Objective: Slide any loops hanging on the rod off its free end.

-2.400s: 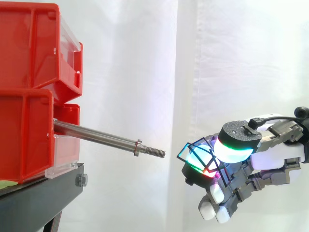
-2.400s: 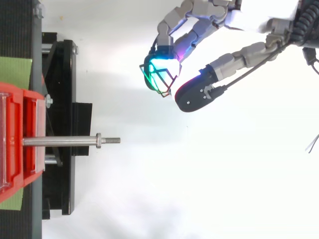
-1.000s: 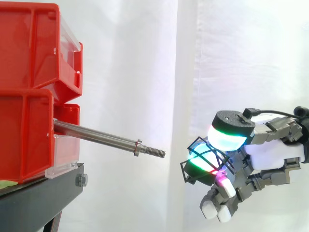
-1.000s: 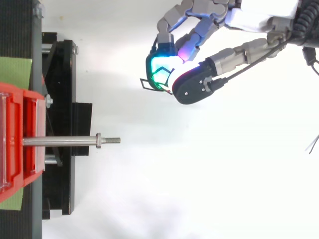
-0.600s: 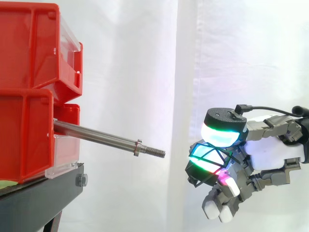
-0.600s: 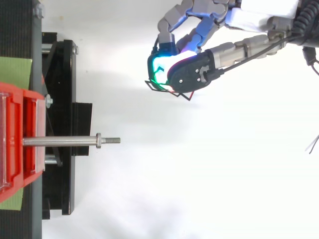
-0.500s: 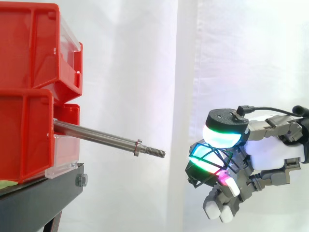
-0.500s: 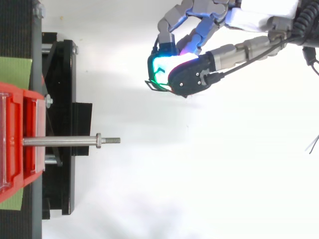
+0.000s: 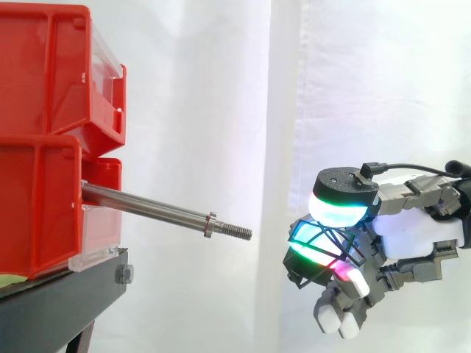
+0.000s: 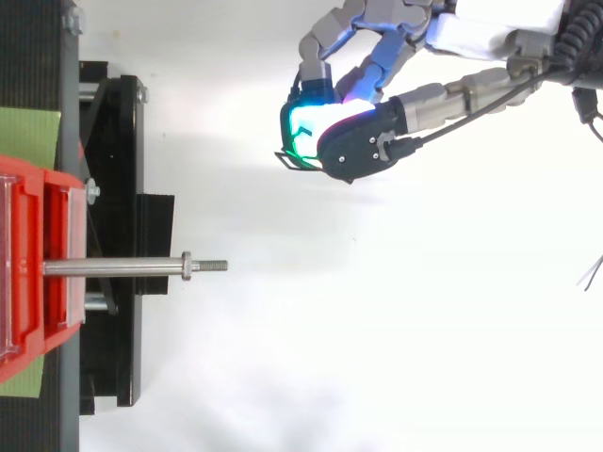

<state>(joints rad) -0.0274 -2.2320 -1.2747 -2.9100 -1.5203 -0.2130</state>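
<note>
Bright, even light. The white curtain (image 9: 353, 88) is nearly washed out; faint soft shadows beside the black stand (image 10: 118, 141), top view.

text/labels/numbers: nothing readable anywhere tbh | red bins (image 9: 44, 73): plain faces, no legible print | rod (image 9: 147, 207): no markings I can make out | hand (image 9: 419, 232): nothing legible on it either

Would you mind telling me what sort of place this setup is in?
Probably a robotics test bench: a white curtain backdrop, red bins on a black stand with a steel rod, and a robot hand pinching a wire loop.
</note>
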